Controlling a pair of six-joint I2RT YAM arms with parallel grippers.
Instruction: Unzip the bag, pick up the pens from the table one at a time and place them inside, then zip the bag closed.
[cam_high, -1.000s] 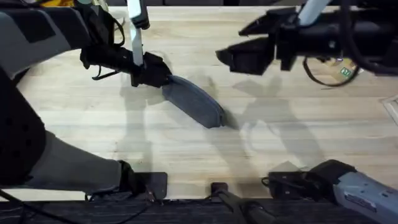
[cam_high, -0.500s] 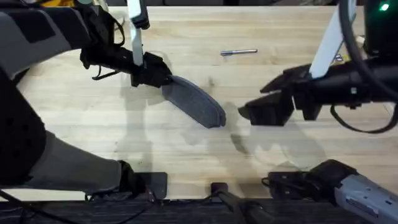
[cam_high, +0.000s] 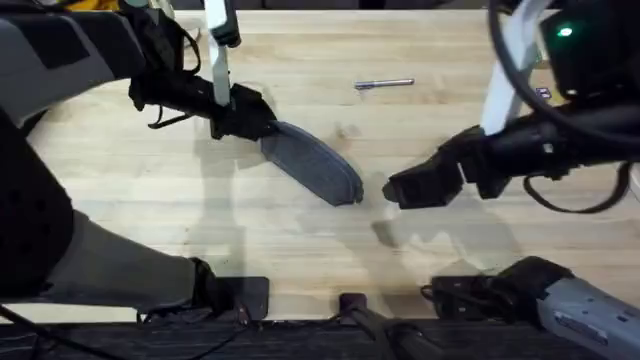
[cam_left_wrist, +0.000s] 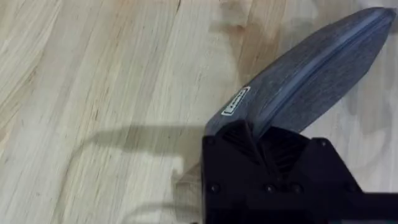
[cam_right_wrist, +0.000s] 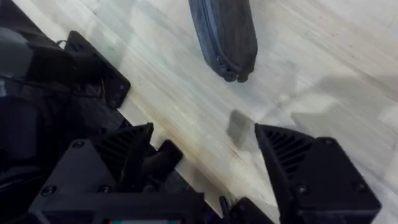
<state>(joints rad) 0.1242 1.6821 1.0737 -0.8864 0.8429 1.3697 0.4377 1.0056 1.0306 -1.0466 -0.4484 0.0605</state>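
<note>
The grey bag (cam_high: 315, 165) lies slantwise on the table (cam_high: 150, 200), its zipper running along its length. My left gripper (cam_high: 262, 124) is shut on the bag's far-left end; in the left wrist view its black fingers (cam_left_wrist: 249, 140) clamp that end of the bag (cam_left_wrist: 311, 81). My right gripper (cam_high: 393, 188) hovers open just right of the bag's near-right end, not touching it. In the right wrist view the right gripper (cam_right_wrist: 205, 158) has spread jaws and the bag's rounded end (cam_right_wrist: 227, 37) lies ahead of them. One silver pen (cam_high: 385, 84) lies at the back of the table.
The arm bases and cables (cam_high: 480, 290) line the front edge. The right arm's body (cam_high: 560, 140) hangs over the right side of the table. Bare wood lies between the bag and the front edge.
The right arm swung from the back of the table down toward the bag's near-right end, uncovering the silver pen. The left gripper and the bag stayed put.
</note>
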